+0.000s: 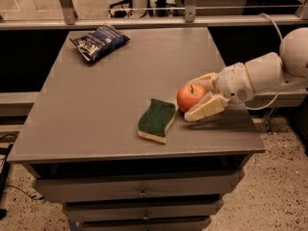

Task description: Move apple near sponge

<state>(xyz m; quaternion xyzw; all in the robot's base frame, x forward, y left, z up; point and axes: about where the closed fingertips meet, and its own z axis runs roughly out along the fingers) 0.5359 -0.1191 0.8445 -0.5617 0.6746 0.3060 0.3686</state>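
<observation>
The red-orange apple (189,96) with a short dark stem sits on the grey table (110,85), right of centre. The sponge (157,120), green on top with a pale yellow base, lies just left of the apple, a small gap between them. My gripper (195,99) reaches in from the right on a white arm (262,75). Its cream fingers (206,109) stand on either side of the apple and are wide open. The apple rests on the tabletop.
A dark blue snack bag (99,41) lies at the table's far left. A metal rail (144,22) runs behind the table. Drawers (139,192) sit under the front edge. The table's right edge is close under the arm.
</observation>
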